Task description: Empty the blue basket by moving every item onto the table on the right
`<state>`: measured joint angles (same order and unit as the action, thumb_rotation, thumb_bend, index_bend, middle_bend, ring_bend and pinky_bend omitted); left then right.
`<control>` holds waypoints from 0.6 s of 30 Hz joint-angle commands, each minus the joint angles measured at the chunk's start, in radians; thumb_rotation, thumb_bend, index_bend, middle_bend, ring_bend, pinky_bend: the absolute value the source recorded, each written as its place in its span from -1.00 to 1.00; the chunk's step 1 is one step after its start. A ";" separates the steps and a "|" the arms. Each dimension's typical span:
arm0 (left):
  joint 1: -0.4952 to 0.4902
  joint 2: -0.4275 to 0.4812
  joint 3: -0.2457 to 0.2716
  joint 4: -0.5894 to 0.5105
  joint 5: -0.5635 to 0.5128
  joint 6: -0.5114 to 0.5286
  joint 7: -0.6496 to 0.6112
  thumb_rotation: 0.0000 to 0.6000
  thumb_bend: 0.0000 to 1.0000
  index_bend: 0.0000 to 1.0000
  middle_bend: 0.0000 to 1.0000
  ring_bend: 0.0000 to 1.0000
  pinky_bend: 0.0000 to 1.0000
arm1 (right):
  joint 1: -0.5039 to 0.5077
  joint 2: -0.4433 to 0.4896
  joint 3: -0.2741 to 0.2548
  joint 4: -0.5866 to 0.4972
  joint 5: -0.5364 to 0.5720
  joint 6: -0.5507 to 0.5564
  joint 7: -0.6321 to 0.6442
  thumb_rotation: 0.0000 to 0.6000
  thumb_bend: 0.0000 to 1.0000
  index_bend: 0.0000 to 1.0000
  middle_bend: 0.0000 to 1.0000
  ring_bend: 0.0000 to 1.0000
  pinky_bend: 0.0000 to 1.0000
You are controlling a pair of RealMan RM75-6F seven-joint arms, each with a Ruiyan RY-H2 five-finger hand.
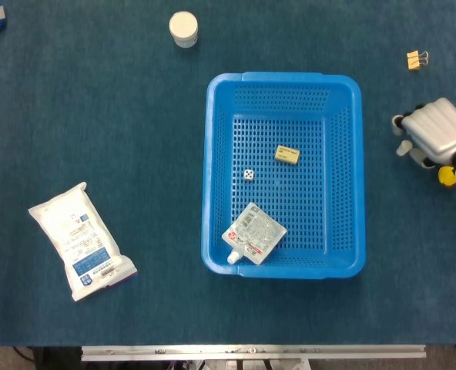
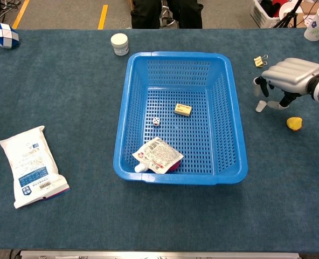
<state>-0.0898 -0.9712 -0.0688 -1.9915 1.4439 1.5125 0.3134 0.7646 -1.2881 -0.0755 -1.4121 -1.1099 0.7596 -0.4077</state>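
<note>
The blue perforated plastic basket [image 2: 229, 116] sits just right of the tabletop's middle, holding four things. Largest is the white printed spout pouch [image 2: 157, 155], lying flat against the basket's near wall toward its left corner, over something dark pink. Next is the small tan rectangular block [image 2: 183, 109] near the floor's centre, then the tiny white die [image 2: 156, 122] just left of it. The right hand [image 2: 285, 81] is down at the tabletop beside the basket's right wall, empty, fingers loosely apart and pointing down. It should probably reach over the rim, take the block first, pinching its long sides squarely, and lift well clear of the wall before crossing toward the right edge. The left hand shows only as a blur at the left edge; I cannot tell its state.
</note>
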 commanded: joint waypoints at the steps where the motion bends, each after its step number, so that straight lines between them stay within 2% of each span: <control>1: 0.000 0.001 0.000 -0.001 0.001 0.002 -0.001 1.00 -0.40 -0.22 -0.45 -0.48 -0.72 | 0.002 0.012 0.011 -0.020 -0.004 0.007 -0.007 1.00 -0.32 -0.48 -0.22 -0.37 -0.05; 6: -0.001 0.007 -0.003 -0.003 0.005 0.004 -0.003 1.00 -0.40 -0.22 -0.45 -0.48 -0.72 | 0.018 0.102 0.056 -0.140 -0.049 0.037 0.019 1.00 -0.35 -0.48 -0.21 -0.37 -0.06; 12: -0.002 0.011 -0.004 -0.008 0.010 0.007 -0.005 1.00 -0.40 -0.22 -0.45 -0.48 -0.72 | 0.062 0.221 0.129 -0.309 -0.103 0.043 0.053 1.00 -0.36 -0.23 -0.02 -0.23 -0.02; 15: 0.002 0.013 -0.003 -0.010 0.015 0.016 -0.007 1.00 -0.40 -0.22 -0.45 -0.48 -0.72 | 0.103 0.230 0.158 -0.350 -0.084 0.005 0.039 1.00 -0.37 -0.21 -0.01 -0.18 0.03; 18: 0.010 0.016 -0.001 -0.011 0.018 0.027 -0.008 1.00 -0.40 -0.22 -0.45 -0.48 -0.72 | 0.153 0.197 0.176 -0.346 -0.042 -0.041 -0.004 1.00 -0.37 -0.21 -0.01 -0.18 0.03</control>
<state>-0.0810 -0.9565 -0.0704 -2.0021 1.4616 1.5385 0.3052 0.8895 -1.0706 0.0828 -1.7556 -1.1763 0.7463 -0.3868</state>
